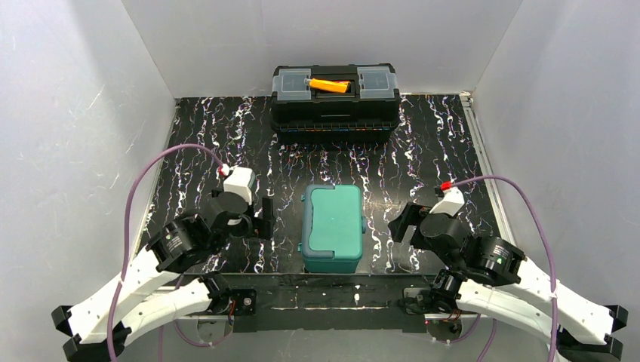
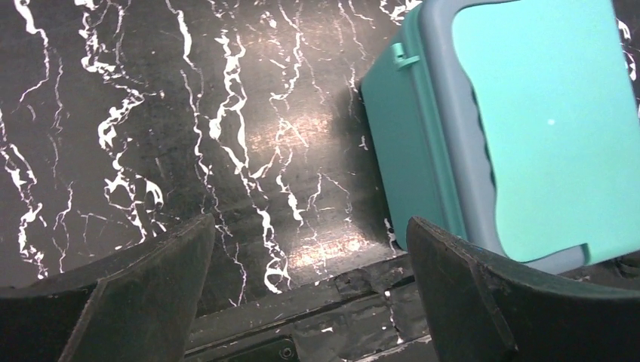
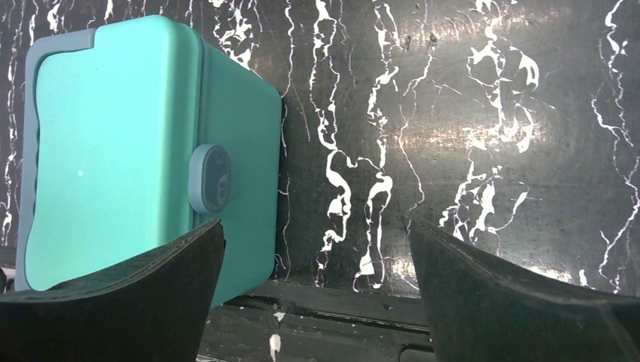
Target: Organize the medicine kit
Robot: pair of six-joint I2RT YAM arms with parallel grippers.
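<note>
The medicine kit (image 1: 333, 226) is a teal box with its lid down, standing near the front edge of the black marbled table between my two arms. My left gripper (image 1: 264, 219) hangs just left of it, open and empty. In the left wrist view the kit (image 2: 543, 128) fills the upper right, clear of the left gripper (image 2: 309, 226). My right gripper (image 1: 400, 222) hangs just right of the kit, also open with nothing between its fingers. In the right wrist view the kit (image 3: 128, 151) shows its round grey latch (image 3: 210, 178), to the left of the right gripper (image 3: 315, 226).
A larger black toolbox (image 1: 335, 102) with a loose orange tool on top stands at the back centre against the white wall. White walls close in the table on the left, right and back. A black metal rail (image 1: 324, 294) runs along the near edge.
</note>
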